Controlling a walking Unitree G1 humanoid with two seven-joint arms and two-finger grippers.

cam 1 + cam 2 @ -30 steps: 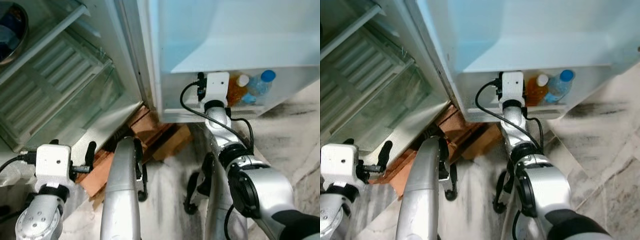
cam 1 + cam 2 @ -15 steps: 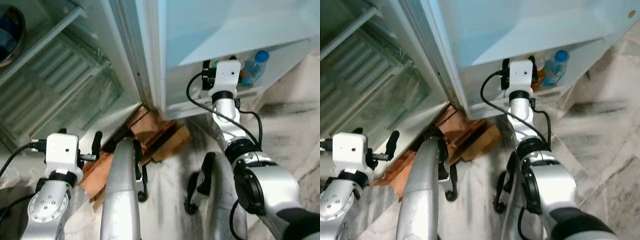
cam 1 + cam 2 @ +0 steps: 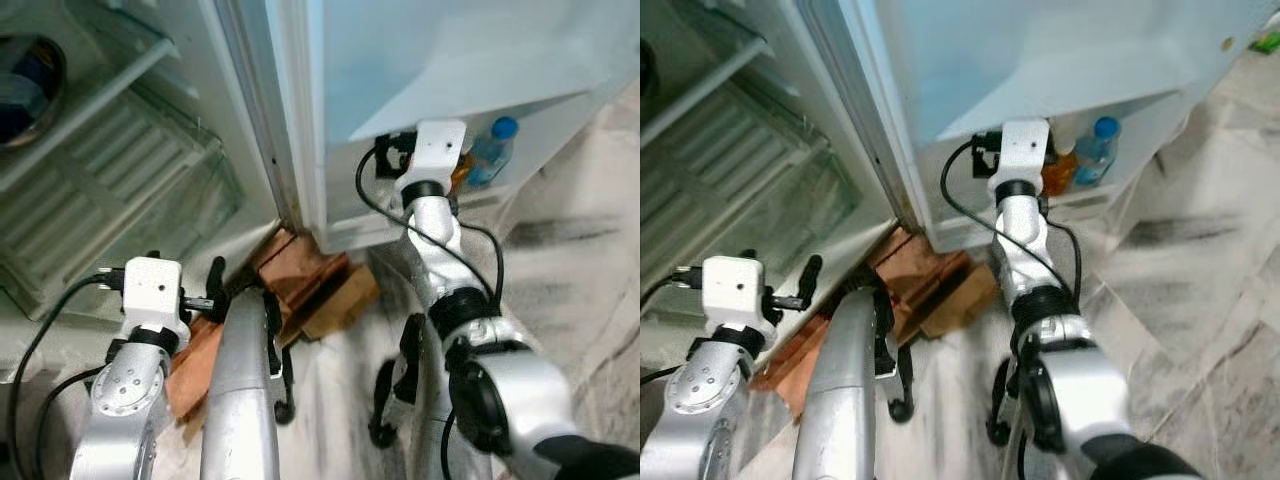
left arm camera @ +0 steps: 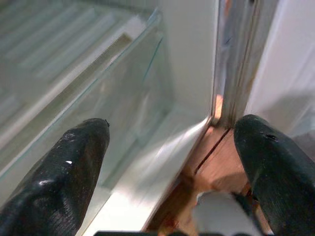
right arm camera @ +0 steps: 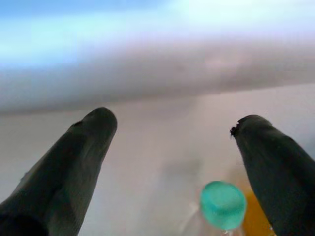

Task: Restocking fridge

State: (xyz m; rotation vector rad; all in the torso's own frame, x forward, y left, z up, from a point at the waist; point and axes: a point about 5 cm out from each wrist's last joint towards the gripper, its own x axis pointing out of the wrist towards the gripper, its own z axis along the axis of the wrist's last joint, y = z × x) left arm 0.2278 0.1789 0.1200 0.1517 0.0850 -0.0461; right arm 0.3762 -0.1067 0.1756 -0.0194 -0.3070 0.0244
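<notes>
Clear plastic describes the bottles in the fridge door shelf (image 3: pixel 500 195): an orange drink bottle (image 5: pixel 256 216) and a blue-capped water bottle (image 3: pixel 490 155), both just beyond the right gripper (image 5: pixel 177 162), whose fingers are spread and empty. Judged light, smooth and slightly slippery, the bottles are best gripped around the body below the cap. The left gripper (image 4: pixel 167 167), also spread and empty, faces the glass shelf (image 4: pixel 98 103). Compared with a second ago, the left arm has moved nearer the fridge.

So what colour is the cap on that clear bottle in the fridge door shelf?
Blue: the cap on the clear bottle shows best in the left eye view.
</notes>
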